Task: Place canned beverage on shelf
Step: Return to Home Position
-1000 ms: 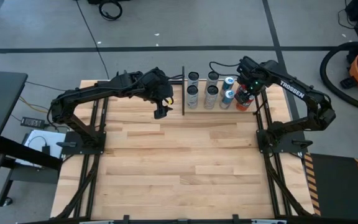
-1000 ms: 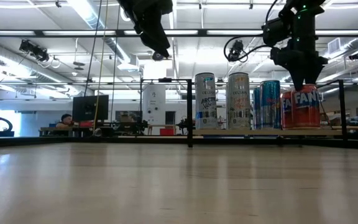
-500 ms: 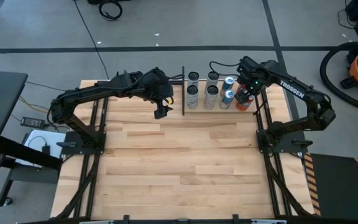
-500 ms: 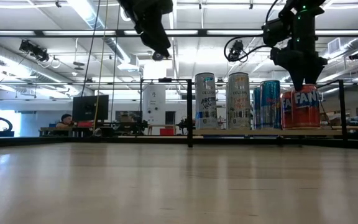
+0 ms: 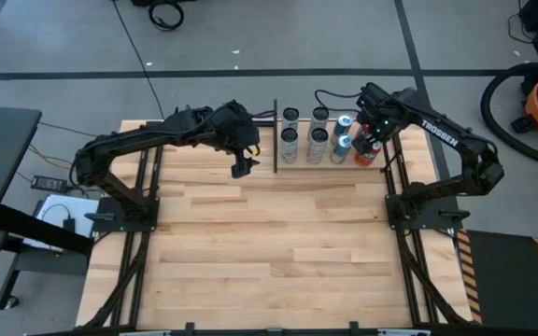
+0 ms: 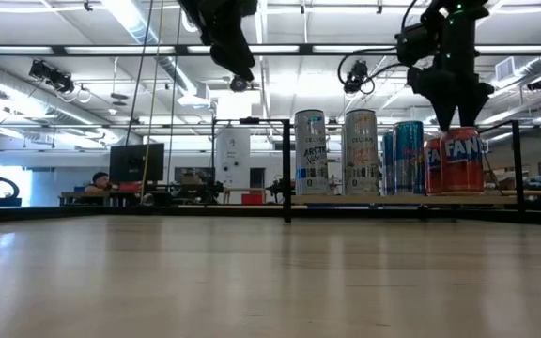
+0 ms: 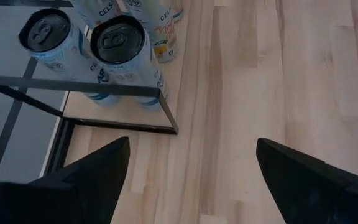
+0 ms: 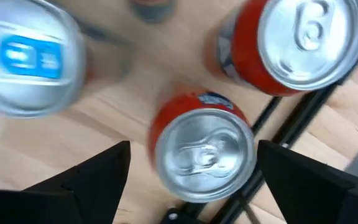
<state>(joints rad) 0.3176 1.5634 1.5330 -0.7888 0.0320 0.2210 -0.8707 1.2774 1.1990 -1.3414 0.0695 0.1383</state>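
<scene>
Your right gripper [image 6: 457,121] hangs spread, empty, above the red can [image 6: 462,161] on the shelf [image 6: 364,199]: lift clear, retract home; left gripper [image 5: 240,169] idles open.

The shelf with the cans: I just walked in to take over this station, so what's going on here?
Cans stand in pairs on the shelf at the table's far edge: white cans, blue cans and, at the right end, red ones. The right hand is open directly above the nearer red can, not gripping it, so that can stands on its own. The left hand is open and empty, raised over the tabletop beside the shelf's left end.
</scene>
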